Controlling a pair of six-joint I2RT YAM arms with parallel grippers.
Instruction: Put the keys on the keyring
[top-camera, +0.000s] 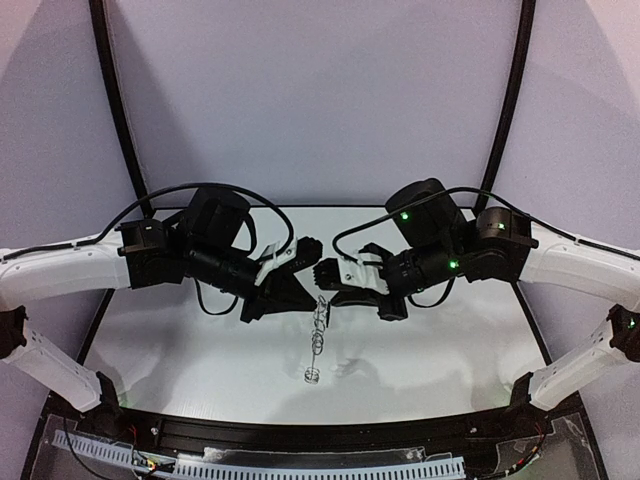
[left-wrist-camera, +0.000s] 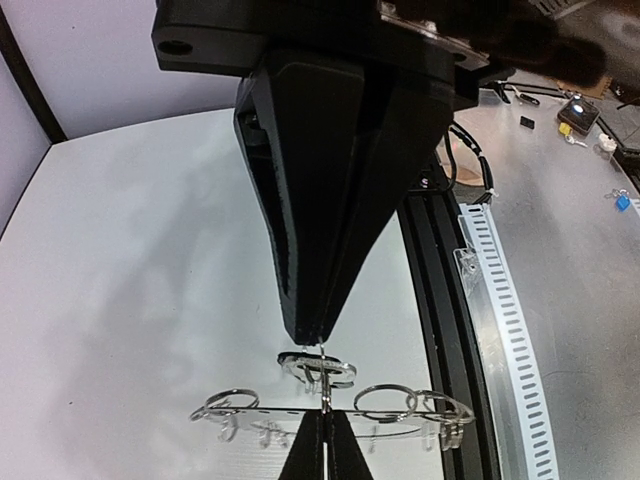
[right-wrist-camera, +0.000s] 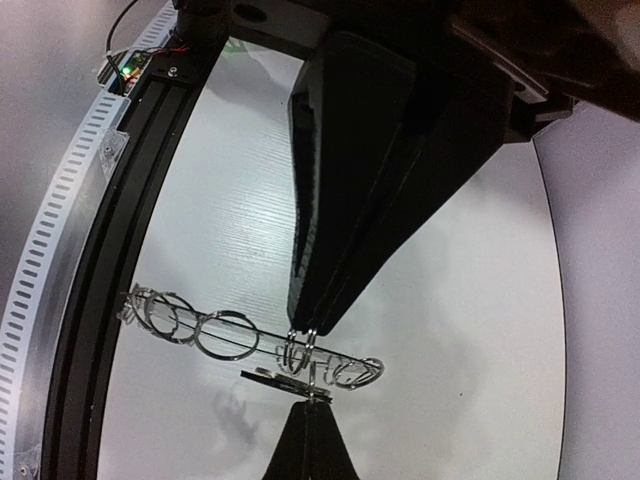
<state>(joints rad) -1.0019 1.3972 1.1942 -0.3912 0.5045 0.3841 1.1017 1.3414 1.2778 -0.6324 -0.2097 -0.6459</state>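
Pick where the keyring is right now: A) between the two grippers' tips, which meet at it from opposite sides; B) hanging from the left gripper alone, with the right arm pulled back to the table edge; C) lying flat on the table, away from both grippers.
A: both wrist views show the left gripper and right gripper tip to tip at the keyring, fingers shut, the left one on its wire loops.

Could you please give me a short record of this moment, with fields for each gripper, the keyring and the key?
Left gripper: shut on a wire loop of the silver keyring
Right gripper: shut on the tiny dark oblong key
Keyring pose: held between the grippers over the white table, edge-on to both wrist cameras
Key: close beside the keyring's rim; threading cannot be told
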